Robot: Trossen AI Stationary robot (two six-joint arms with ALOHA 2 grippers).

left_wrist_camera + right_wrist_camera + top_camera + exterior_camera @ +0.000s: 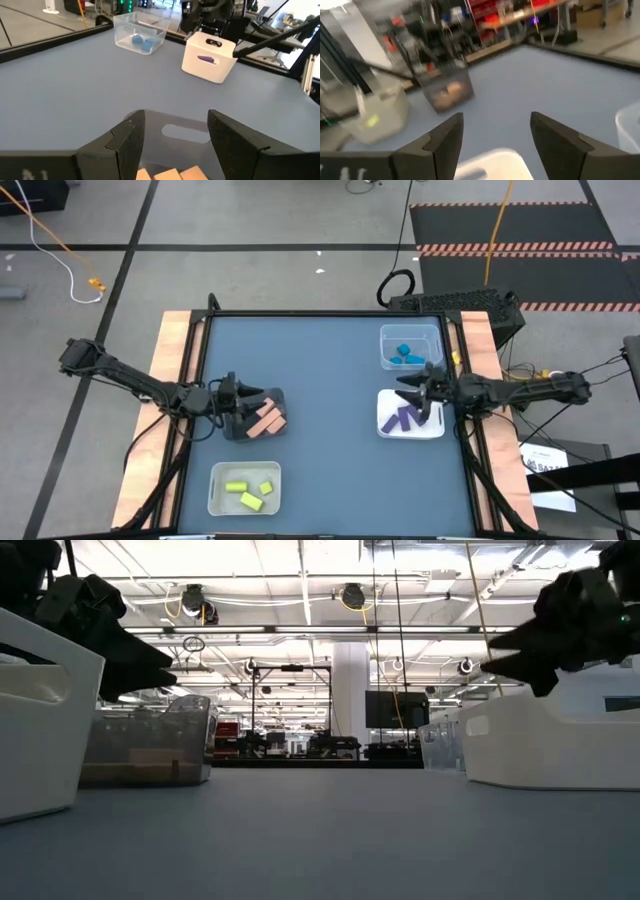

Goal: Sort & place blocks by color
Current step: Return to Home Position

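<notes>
- Left end effector [176,122], jaws apart and empty, hovers over salmon blocks [266,419] at the left edge of the table [320,380].
- Right end effector [496,122], likewise apart, hovers over purple blocks [405,418] at the right edge.
- Sorting seems finished; next, both should lift clear and retract home.

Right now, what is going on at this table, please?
Two robot arms are sorting small blocks by colour, and the job looks nearly done. The left gripper hangs open over the dark bin with the tan blocks. The right gripper hangs open over the white bin with the purple blocks. Blue blocks lie in the clear bin beside it, yellow-green blocks in another pale bin on the left. Neither gripper holds anything; every block in view is in a bin.
</notes>
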